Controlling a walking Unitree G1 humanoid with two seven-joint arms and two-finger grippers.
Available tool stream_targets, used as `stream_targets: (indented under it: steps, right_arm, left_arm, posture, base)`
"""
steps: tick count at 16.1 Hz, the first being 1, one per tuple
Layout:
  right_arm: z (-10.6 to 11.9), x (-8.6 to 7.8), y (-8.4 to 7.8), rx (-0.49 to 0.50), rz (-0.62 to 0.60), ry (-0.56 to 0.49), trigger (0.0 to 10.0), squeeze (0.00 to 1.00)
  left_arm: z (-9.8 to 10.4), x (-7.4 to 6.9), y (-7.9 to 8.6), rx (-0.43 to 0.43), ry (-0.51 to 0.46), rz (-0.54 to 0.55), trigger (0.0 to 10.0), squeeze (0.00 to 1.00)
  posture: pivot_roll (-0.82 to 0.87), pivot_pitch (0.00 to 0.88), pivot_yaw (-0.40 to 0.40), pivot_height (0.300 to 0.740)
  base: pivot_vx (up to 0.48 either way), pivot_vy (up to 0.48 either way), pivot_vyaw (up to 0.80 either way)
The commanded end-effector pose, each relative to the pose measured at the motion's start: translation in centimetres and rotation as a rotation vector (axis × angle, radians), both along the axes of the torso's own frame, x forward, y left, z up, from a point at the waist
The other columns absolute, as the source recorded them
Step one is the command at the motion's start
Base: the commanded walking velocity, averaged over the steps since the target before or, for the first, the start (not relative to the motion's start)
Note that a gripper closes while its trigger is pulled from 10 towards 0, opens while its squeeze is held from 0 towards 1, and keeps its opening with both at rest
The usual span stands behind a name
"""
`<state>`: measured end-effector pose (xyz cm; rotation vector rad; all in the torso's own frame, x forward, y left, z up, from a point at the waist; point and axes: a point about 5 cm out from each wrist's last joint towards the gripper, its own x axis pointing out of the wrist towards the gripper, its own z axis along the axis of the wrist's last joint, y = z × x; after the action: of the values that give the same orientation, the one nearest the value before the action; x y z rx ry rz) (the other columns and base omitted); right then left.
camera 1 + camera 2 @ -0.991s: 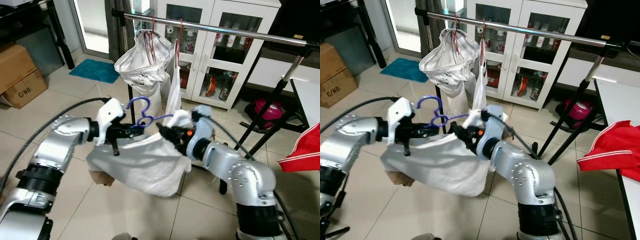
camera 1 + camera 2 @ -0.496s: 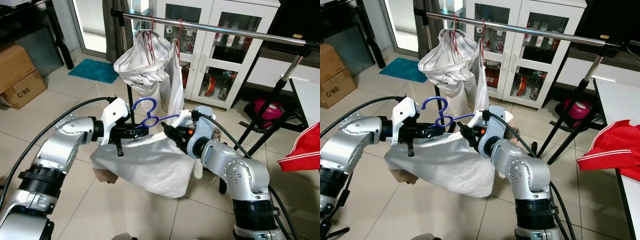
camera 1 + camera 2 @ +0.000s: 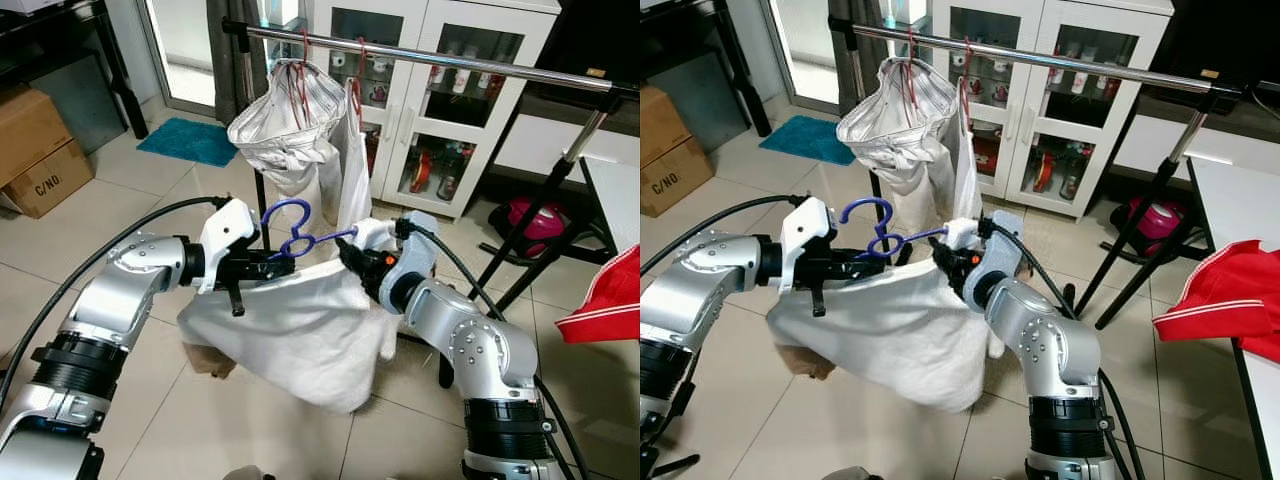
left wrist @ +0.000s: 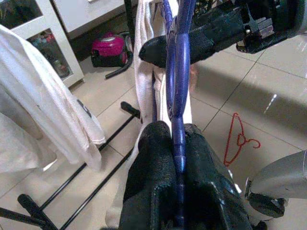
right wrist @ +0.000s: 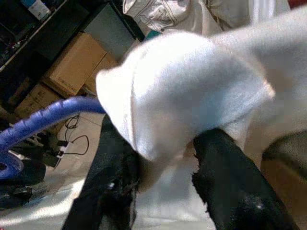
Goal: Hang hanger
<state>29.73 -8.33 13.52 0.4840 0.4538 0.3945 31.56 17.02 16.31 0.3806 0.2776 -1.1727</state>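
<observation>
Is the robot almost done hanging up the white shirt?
Not yet. The white garment is only partly on the blue hanger. The left gripper pinches the hanger and the right gripper grips the cloth, both well below the clothes rail. Lifting the hook onto the rail is still left.

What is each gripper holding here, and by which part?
Left gripper clamps the blue hanger just below its hook; right gripper pinches the white garment at its shoulder.
</observation>
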Motion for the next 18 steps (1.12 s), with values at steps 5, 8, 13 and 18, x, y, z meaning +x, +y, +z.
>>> stream_targets:
  steps: [5,8,13,18]
  right_arm:
    - [0.3,0.2,0.0,0.015,-0.003,-0.022,0.0,0.0]
    - [0.4,0.0,-0.4,-0.001,0.004,-0.031,0.0,0.0]
    - [0.7,-0.6,-2.1,-0.025,-0.015,-0.044,0.0,0.0]
    - [1.8,0.3,-3.1,-0.045,-0.042,-0.087,0.0,0.0]
  left_arm:
    - [0.6,0.1,0.4,0.032,-0.032,-0.004,0.0,0.0]
    - [0.4,0.4,1.1,0.079,-0.052,0.027,0.0,0.0]
    - [-0.2,1.1,2.7,0.201,-0.089,0.09,0.0,0.0]
    - [-1.7,0.2,2.2,0.282,-0.053,-0.019,0.0,0.0]
  posture:
    - [-0.02,0.0,0.007,0.74]
    - [-0.02,0.0,0.008,0.74]
    - [-0.03,0.0,0.013,0.74]
    - [-0.03,0.0,0.014,0.74]
  base:
    - [0.0,0.0,0.0]
    - [0.0,0.0,0.0]
    - [0.0,0.0,0.0]
    - [0.0,0.0,0.0]
